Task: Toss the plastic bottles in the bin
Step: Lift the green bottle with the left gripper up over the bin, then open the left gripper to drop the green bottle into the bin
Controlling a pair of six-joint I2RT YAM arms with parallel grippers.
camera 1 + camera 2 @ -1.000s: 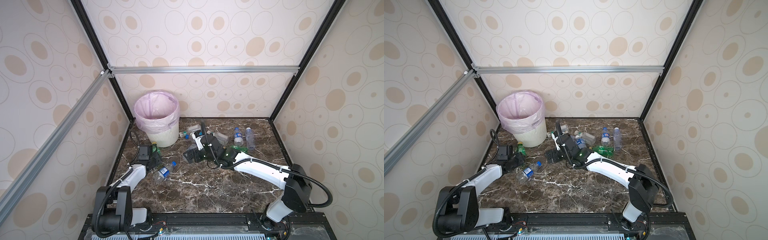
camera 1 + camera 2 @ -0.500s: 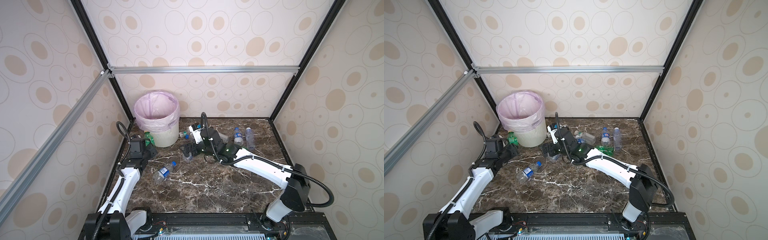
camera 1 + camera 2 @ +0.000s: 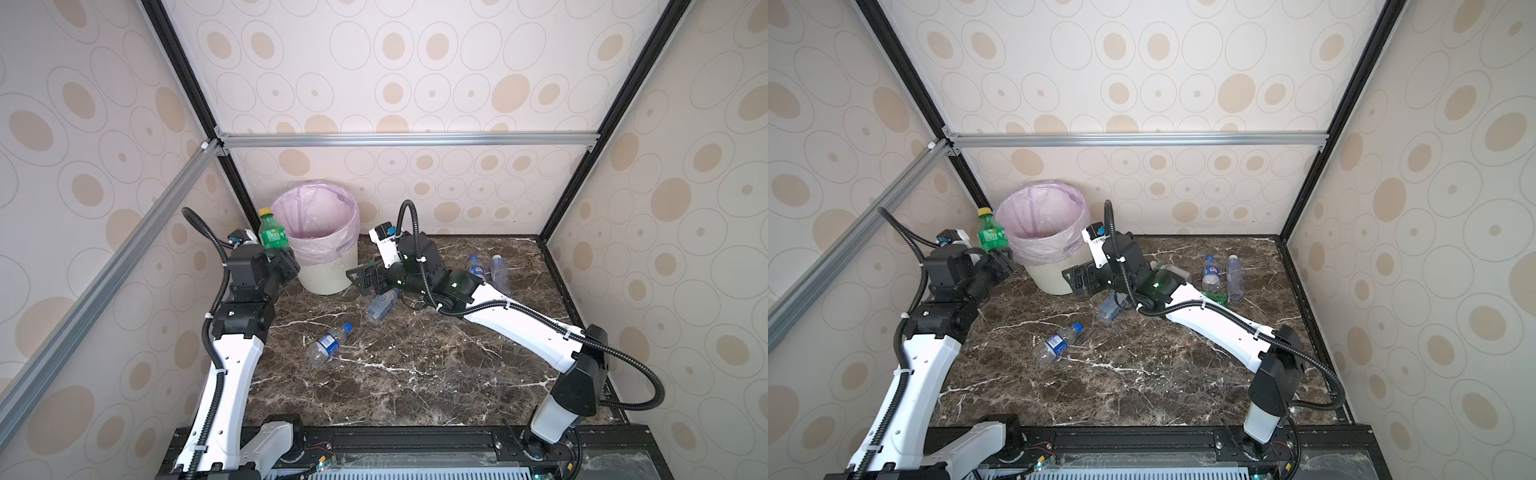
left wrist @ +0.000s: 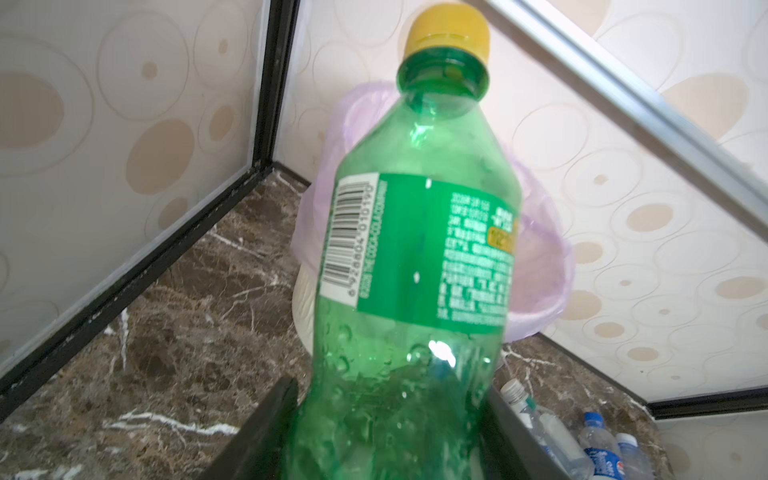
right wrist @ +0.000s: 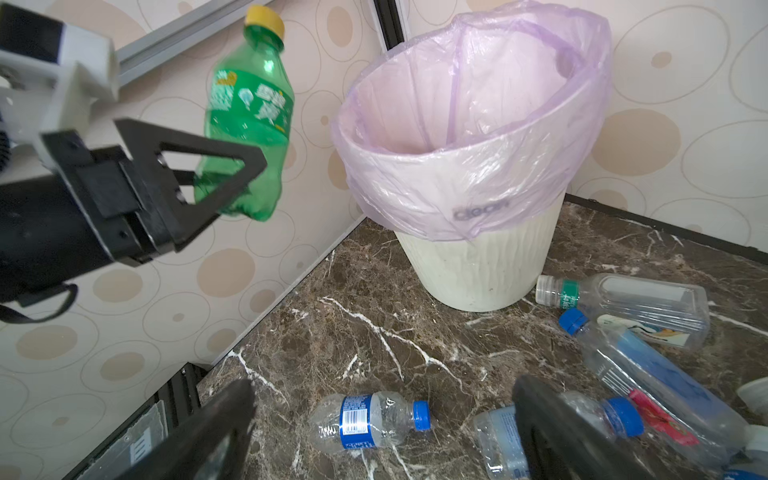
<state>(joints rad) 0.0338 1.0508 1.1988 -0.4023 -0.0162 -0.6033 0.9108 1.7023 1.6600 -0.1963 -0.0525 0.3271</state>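
Beside the pink-bagged rim of the round cream-white ribbed plastic bin (image 3: pixel 328 276), the small green plastic bottle with a yellow cap (image 3: pixel 272 235) stands upright in the air, clamped low near its base by the left arm's jaws. It sits outside the rim, not over the opening, so letting go now would likely drop it between the bin and the wall. The hold is low and the thin base looks squashed in the right wrist view, so the bottle could pivot or slip out once the wrist tips. A sweep at rim height might snag the loose bag or shove the light bin over. The right arm's jaws are spread wide and empty, low over clear blue-capped plastic bottles (image 5: pixel 370 419) lying on the dark marbled counter (image 3: pixel 415 374) by the bin's foot. That arm is close enough to nudge the bin or scatter those bottles.
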